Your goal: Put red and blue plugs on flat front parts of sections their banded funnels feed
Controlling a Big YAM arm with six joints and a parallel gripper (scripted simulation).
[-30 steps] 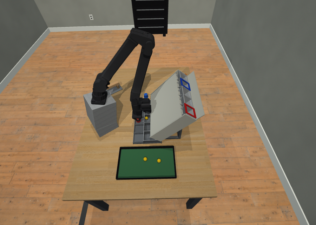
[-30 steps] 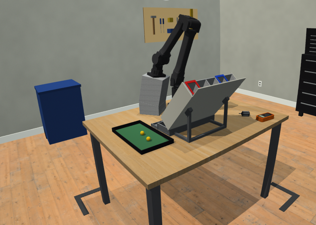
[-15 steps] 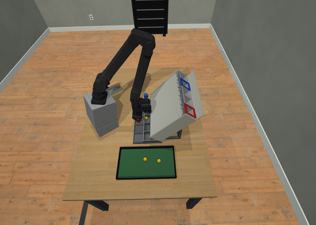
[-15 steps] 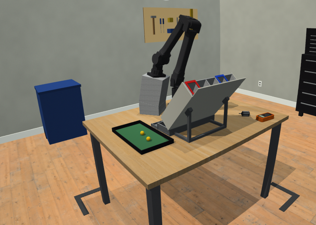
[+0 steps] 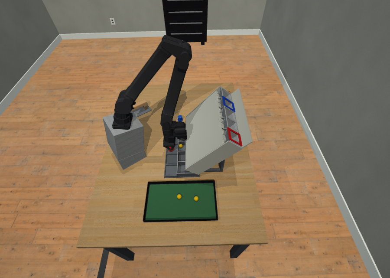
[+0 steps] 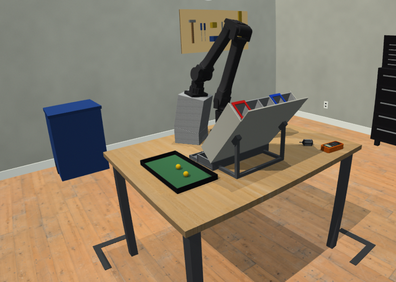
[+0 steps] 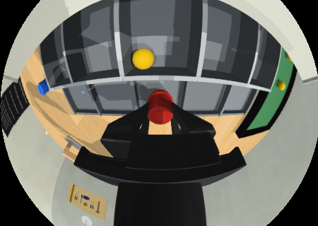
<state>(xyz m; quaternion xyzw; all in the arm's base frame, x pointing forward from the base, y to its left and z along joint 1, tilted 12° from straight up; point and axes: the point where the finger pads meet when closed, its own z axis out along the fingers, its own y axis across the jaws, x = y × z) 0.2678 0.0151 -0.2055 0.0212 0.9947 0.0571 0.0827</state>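
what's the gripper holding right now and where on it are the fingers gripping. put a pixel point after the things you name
The gripper (image 5: 170,147) (image 7: 160,105) holds the red plug (image 5: 170,149) (image 7: 160,107), its fingers on opposite sides of the plug's body; exactly how high up they grip cannot be told.
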